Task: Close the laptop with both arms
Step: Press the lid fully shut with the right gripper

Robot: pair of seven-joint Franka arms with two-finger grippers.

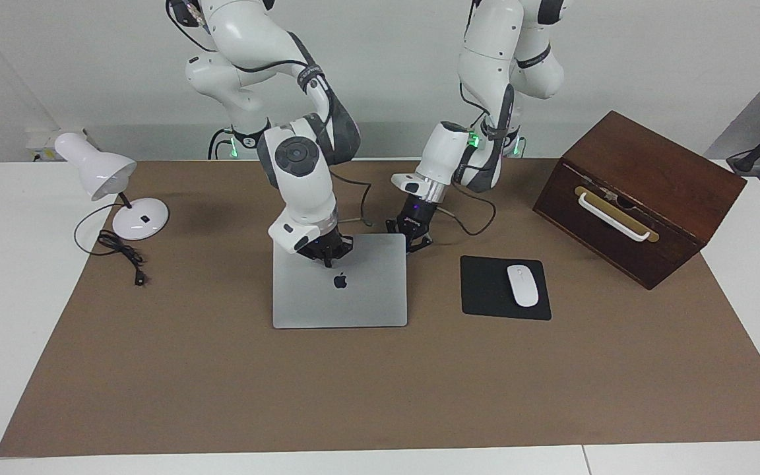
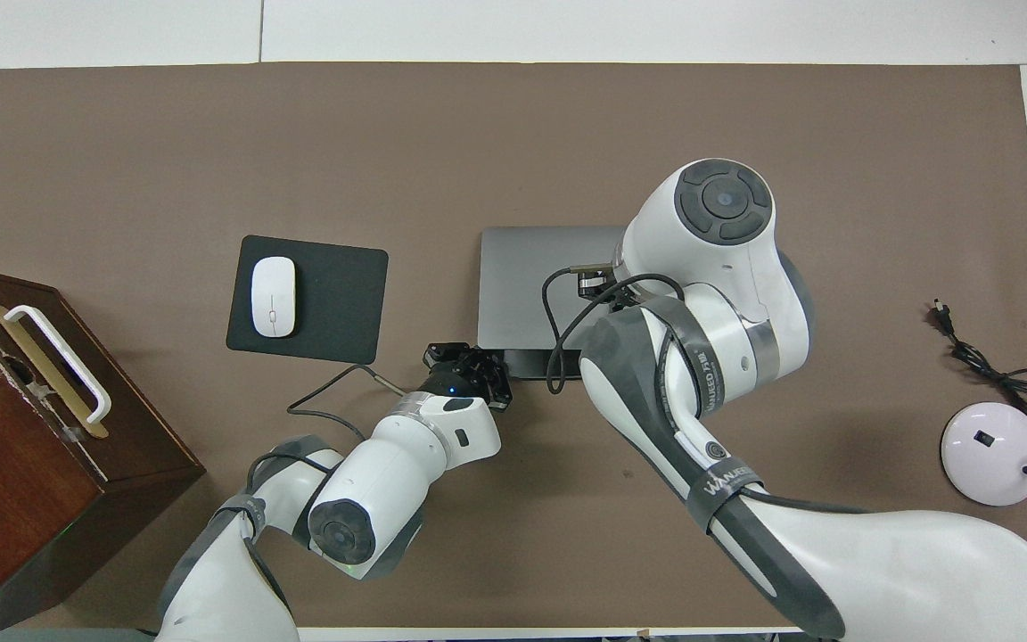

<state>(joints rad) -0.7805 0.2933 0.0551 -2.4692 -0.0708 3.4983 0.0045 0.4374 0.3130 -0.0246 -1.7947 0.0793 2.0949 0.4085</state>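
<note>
In the facing view, the laptop (image 1: 340, 290) stands on the brown table mat (image 1: 221, 382), lid still partly open, with the apple logo showing up at the middle of the lid. The right gripper (image 1: 327, 258) is down at the lid near the edge nearest the robots, its fingertips drawn together on nothing; whether they press the lid cannot be told. The left gripper (image 1: 417, 243) hangs low just beside the laptop's corner nearest the robots, at the left arm's end, its fingertips also pinched together and holding nothing. A black mouse pad (image 1: 485, 290) with a white mouse (image 1: 523, 285) lies beside the laptop toward the left arm's end, and a dark wooden box (image 1: 644, 191) with a white handle stands still nearer that end. A white desk lamp (image 1: 113, 188) stands toward the right arm's end.

In the overhead view, the partly open laptop (image 2: 531, 285) sits mid-table, partly covered by the right arm. The right gripper is hidden under its own wrist. The left gripper (image 2: 469, 361) is at the laptop's near corner, on the mouse pad's (image 2: 335, 294) side. The mouse (image 2: 273, 296), the box (image 2: 14, 446), the lamp's base (image 2: 993, 453) and its loose cord (image 2: 986, 366) also show.
</note>
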